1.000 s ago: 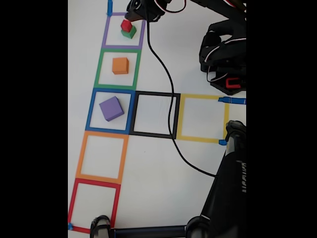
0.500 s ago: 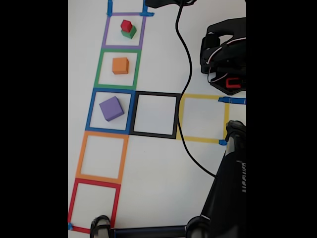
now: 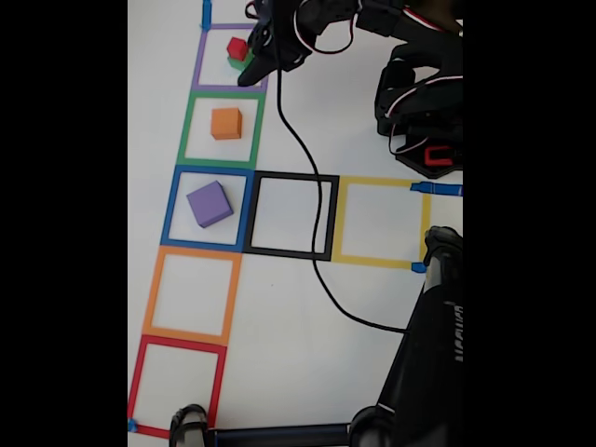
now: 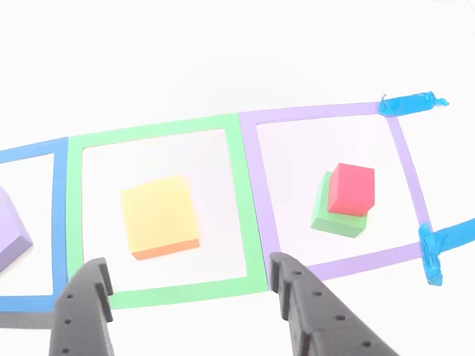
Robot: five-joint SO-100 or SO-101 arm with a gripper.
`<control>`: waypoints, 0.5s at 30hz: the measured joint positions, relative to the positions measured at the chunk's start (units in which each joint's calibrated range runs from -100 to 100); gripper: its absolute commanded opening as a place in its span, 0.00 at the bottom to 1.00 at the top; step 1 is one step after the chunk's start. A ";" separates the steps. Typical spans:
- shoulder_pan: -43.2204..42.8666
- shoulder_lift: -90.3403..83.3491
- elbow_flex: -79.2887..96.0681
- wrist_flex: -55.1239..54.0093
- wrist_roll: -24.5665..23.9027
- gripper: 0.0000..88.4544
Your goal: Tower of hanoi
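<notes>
Hovering above orange cube [image 4: 160, 216], gripper [image 4: 194, 291] jaws spread wide; red cube [image 4: 351, 190] atop green cube [image 4: 326, 215].

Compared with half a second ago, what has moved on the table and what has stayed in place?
The gripper came back down from the top edge and now hangs open beside the red cube on the green cube. The cable shifted with it. The orange cube and purple cube stayed put.
</notes>
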 measured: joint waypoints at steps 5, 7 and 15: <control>-1.05 -0.08 14.96 -19.19 0.00 0.32; -2.11 0.68 19.57 -26.28 0.00 0.33; -5.38 14.27 30.10 -54.98 0.00 0.33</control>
